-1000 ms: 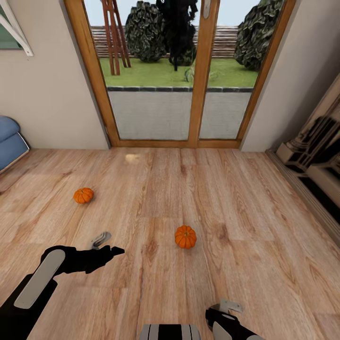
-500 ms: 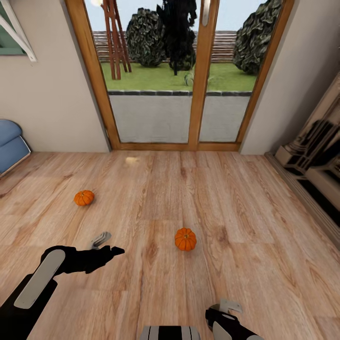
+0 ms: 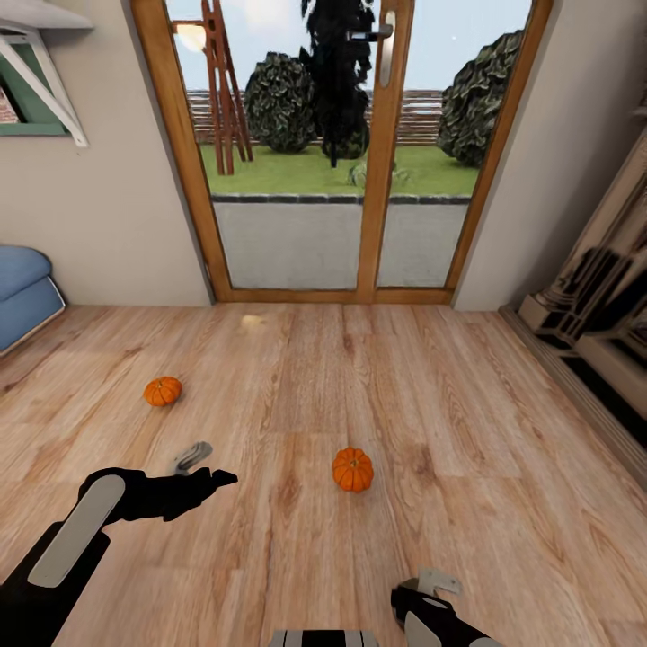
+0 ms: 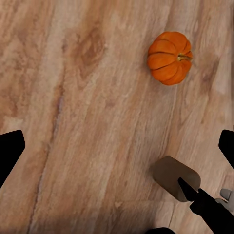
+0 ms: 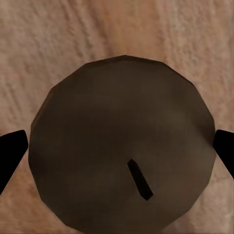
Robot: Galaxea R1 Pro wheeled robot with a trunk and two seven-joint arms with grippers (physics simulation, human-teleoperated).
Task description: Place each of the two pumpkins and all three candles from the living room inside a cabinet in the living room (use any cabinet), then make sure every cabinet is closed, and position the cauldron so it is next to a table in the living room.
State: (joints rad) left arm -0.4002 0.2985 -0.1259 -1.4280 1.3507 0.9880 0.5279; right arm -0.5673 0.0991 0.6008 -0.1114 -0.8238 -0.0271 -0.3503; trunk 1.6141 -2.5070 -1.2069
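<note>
Head view: two pumpkins [image 3: 352, 469] on floor [image 3: 467, 467].

Two orange pumpkins, ribbed: near pumpkin [image 3: 353, 469] with darker orange grooves and a yellow-brown stem, far left pumpkin [image 3: 163, 391] same orange. Floor [image 3: 467, 422] light tan wood planks, brown grain and knots. Candle [image 5: 123, 146] dull dark brown, flat top, black wick. Left tool [image 3: 208, 474] black with a grey finger; arm has a light grey panel. Door frame [image 3: 370, 180] warm orange-brown wood. Walls beige. Sofa [image 3: 25, 292] blue. Grass outside green, bushes dark green.
</note>
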